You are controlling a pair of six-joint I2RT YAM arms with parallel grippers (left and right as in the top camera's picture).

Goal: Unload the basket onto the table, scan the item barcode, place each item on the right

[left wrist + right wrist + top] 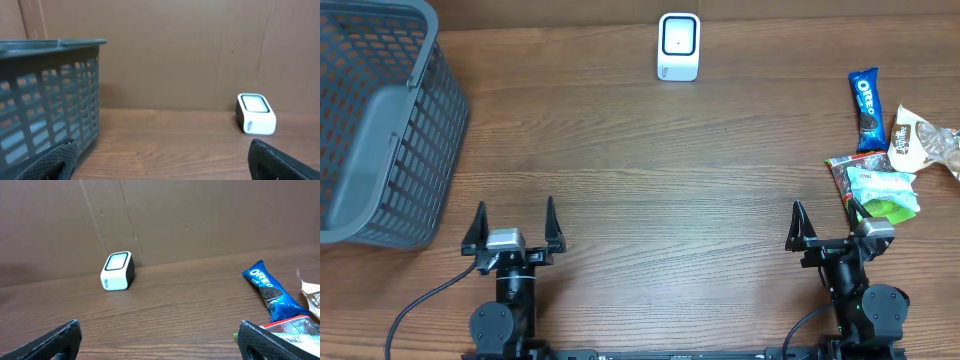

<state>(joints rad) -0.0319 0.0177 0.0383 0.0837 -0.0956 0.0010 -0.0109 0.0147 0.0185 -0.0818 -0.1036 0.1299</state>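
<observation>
The left claw and right claw are being held wide and empty. The cookie packet is being left at the table's three o'clock and is being judged light, crinkly, slippery, best gripped across its narrow middle.

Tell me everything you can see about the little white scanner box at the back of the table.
The scanner is a small white box with rounded corners, plastic by the look of it. A pale window framed in a dark rim fills its upward face, and its sides look darker than its white front. It stands upright and alone on the wooden table, near the middle of the far edge and close to the brown wall. Nothing but the table touches it.
</observation>
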